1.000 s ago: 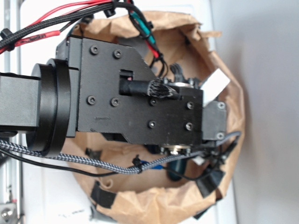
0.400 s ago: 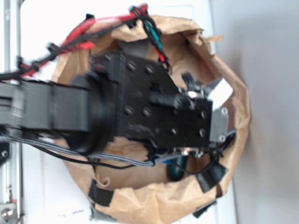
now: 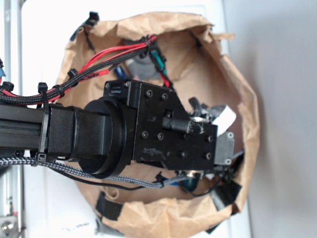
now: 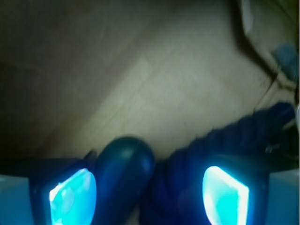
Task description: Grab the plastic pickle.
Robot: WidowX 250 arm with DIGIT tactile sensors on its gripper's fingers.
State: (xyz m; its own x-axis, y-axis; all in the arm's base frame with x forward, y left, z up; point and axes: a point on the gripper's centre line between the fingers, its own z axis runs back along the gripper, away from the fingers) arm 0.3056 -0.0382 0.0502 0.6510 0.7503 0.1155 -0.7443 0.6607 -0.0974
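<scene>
Glossy green plastic pickle (image 4: 123, 180) looks light, rigid and slippery; it lies between the spread fingers (image 4: 72, 197) beside the rope (image 4: 220, 140), so pinch mid-body.

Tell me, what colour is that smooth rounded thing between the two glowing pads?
Dark glossy green, the pickle; the wrist view shows it best.

A crumpled brown paper bag (image 3: 148, 213) with its rim rolled down sits on a white tabletop (image 3: 44, 29). On its creased paper floor lie a glossy dark green oblong pickle (image 4: 123, 180) and, seemingly touching it, a dark navy twisted rope (image 4: 225, 138).
</scene>
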